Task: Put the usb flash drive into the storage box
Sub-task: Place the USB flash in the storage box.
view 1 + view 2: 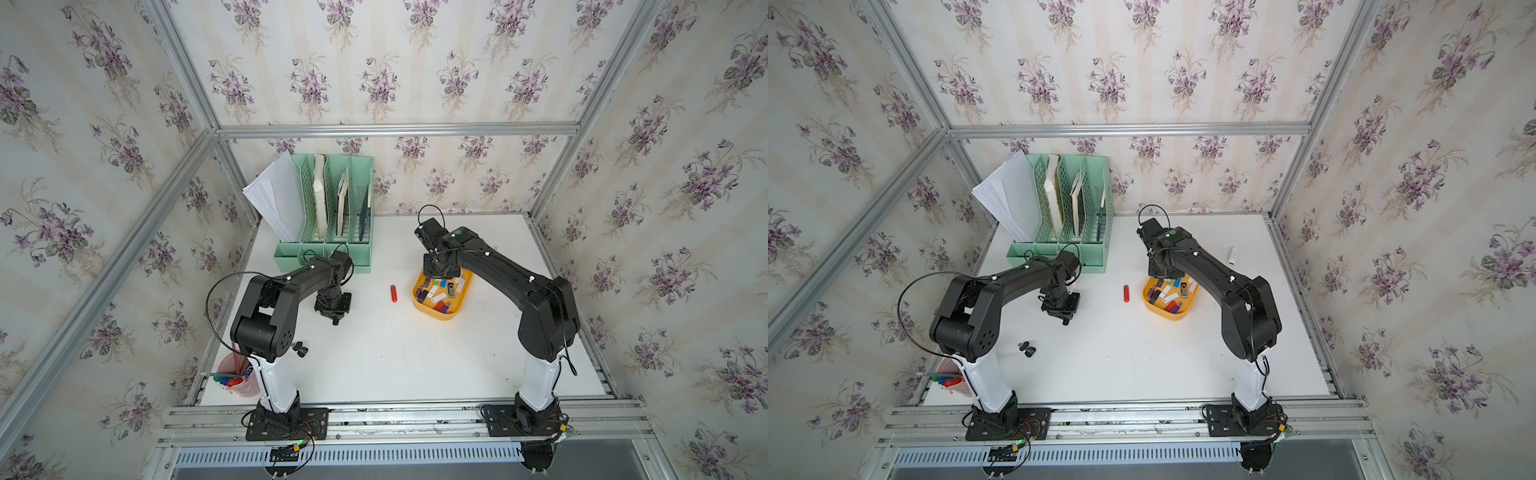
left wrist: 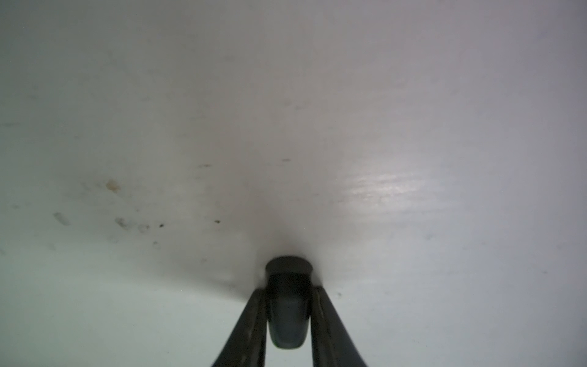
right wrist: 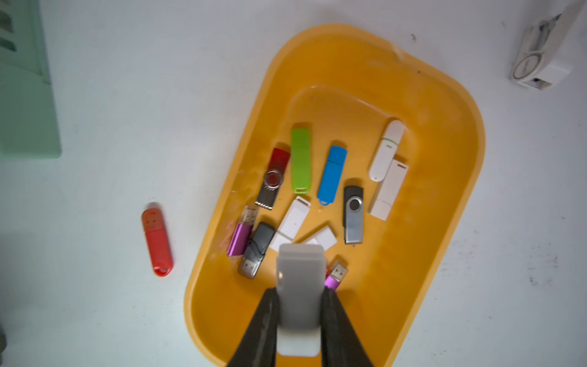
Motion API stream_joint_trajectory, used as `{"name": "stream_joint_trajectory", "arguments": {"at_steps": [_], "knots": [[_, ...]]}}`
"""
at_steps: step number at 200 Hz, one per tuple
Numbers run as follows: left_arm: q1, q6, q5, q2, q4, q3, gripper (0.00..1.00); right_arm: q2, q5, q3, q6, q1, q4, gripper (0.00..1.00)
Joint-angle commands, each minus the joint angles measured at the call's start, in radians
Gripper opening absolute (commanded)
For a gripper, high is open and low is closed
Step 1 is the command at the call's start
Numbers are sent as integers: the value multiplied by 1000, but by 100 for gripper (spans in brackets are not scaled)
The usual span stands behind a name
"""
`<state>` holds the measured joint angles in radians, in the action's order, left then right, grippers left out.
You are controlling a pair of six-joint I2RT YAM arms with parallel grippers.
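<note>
Hanging over the storage box (image 3: 451, 197), the right pincer (image 3: 300, 305) pinches a pale grey usb flash drive (image 3: 300, 279) above the drives already inside — the left pincer (image 2: 287, 295) grips a small dark piece at the table (image 2: 286, 95).

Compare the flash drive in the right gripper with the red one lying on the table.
The white flash drive is pale and translucent; the red flash drive is solid red. The white one is clamped in the right gripper above the storage box, while the red one lies flat on the white table, outside the box's rim, with nothing touching it. The white one looks blurred; the red one is sharper. Both are capped stick drives not yet in the box.
</note>
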<state>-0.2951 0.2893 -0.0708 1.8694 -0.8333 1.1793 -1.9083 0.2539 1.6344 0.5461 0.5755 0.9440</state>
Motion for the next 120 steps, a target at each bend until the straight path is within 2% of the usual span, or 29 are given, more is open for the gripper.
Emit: {"name": "stream_joint_trajectory", "arguments": {"at_steps": [1,7,40,120], "knots": [[-2,-4,0,15,-26,-6,28,-18,30,-23,-50,-23,-48,15],[-2,-4,0,16,-27,-5,28,-29,33,-27,-59,-70,-59,15],[-3,-1,0,23,-27,-3,28,-89,53,-19,-99,-120,-101,15],[-4,-1,3,33,-32,4,28,-205,56,37,-154,-174,-149,14]]}}
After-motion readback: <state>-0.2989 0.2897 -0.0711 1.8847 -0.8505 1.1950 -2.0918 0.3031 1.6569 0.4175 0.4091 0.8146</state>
